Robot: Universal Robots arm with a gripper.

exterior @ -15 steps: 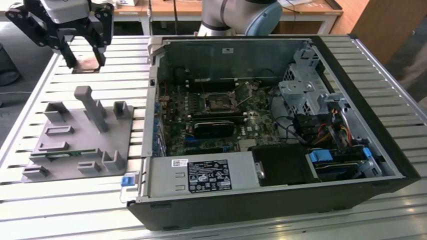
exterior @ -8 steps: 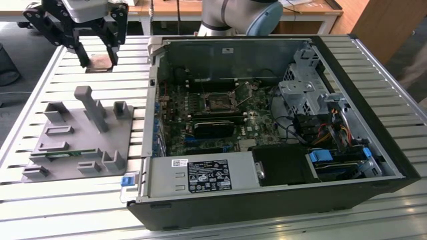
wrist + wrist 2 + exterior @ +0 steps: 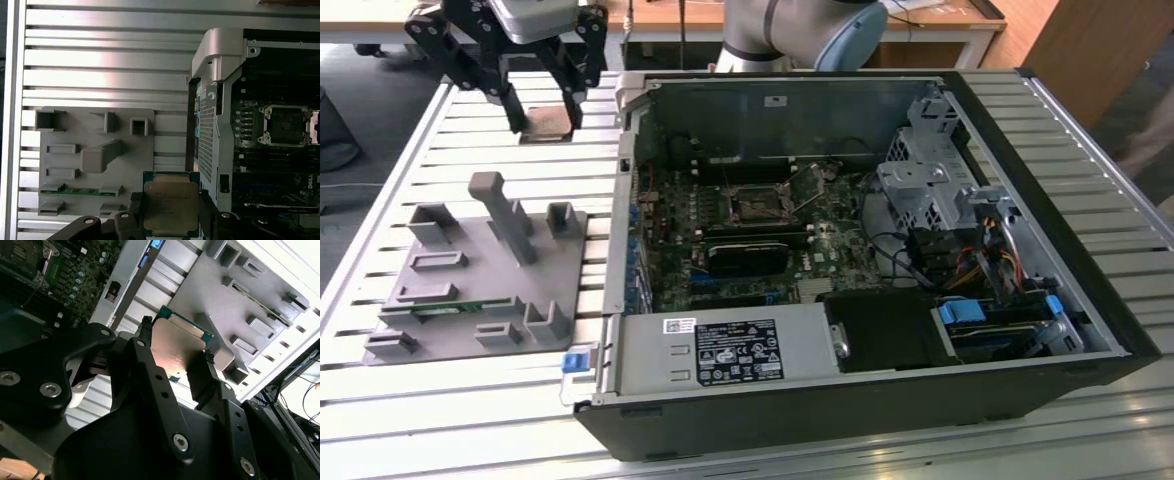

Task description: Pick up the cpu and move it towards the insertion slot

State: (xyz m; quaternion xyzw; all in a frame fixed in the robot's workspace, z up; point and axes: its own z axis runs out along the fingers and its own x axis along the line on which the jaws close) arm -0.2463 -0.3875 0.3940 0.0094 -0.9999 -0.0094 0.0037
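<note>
On the slatted counter (image 3: 480,120) the open computer case (image 3: 854,250) holds the insertion slot (image 3: 757,203) on its motherboard. The pincer (image 3: 170,220), at 10 o'clock in the exterior view, grips the cpu (image 3: 171,204) by two edges (aloft); a slight slip could drop or tilt it.

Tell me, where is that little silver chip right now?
The cpu sits clamped between the gripper fingers, held above the slatted table between the grey holder tray and the open computer case.
</note>
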